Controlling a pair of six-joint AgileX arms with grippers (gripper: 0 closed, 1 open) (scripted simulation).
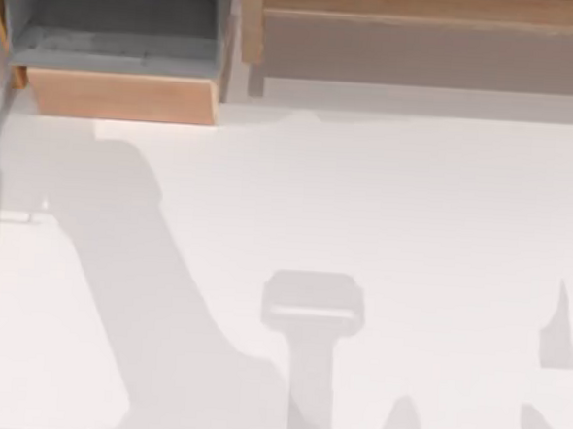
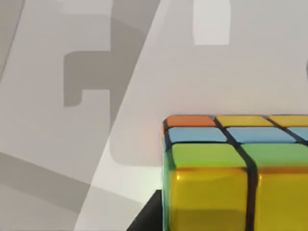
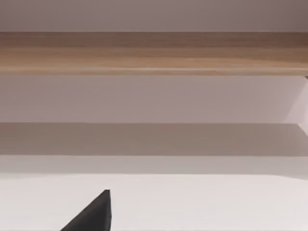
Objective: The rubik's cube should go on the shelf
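Note:
The rubik's cube [image 2: 226, 178] shows up close in the left wrist view, with yellow, green, blue and orange stickers split by dark lines. My left gripper is shut on it, and one dark finger [image 2: 147, 216] lies against the cube's side, above the white table. The shelf [image 1: 423, 48] runs along the table's far edge at the right, light wood with a brownish-grey recessed face and a wooden side post [image 1: 250, 23]. In the right wrist view the shelf's wooden board [image 3: 154, 53] runs straight across, and a dark part of my right gripper [image 3: 91, 214] pokes in over the table.
A wooden box with a grey-lined compartment [image 1: 118, 97] stands at the far left, next to the shelf's post. Grey shadows of both arms fall across the white tabletop [image 1: 413, 213].

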